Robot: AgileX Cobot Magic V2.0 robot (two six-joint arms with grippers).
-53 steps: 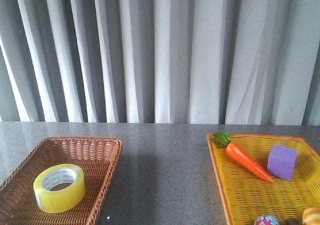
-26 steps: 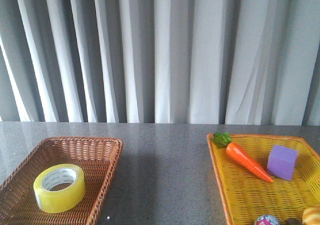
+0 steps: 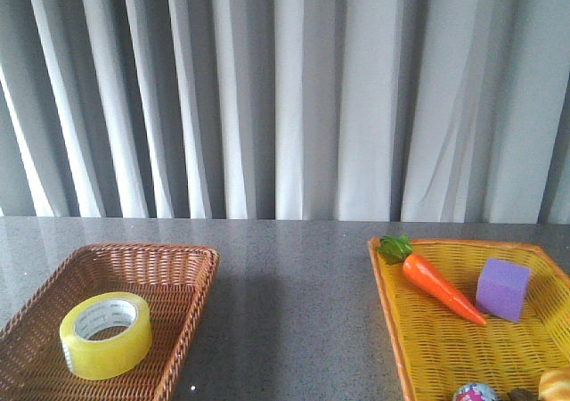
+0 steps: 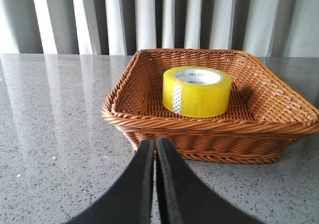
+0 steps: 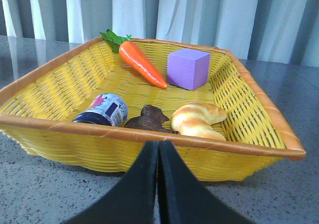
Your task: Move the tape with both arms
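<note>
From my station I saw the grey speckled stone table (image 3: 294, 312) carrying two baskets well apart: a yellow woven plastic basket (image 3: 427, 347) on the right and a brown wicker basket (image 3: 169, 267) on the left. The roll of yellow packing tape (image 3: 105, 334) lay flat inside the brown one, hole up, nothing gripping it. The yellow basket held an orange toy carrot (image 3: 441, 287), a purple foam cube (image 3: 503, 289), a bread roll, a small jar and a dark lump. The left gripper (image 4: 153, 157) sat low before the brown basket, fingers pressed together; the right gripper (image 5: 158, 157) likewise, closed and empty, before the yellow one. I judged this fitted either tape awaiting pickup or tape already delivered, so I could name no next move.
</note>
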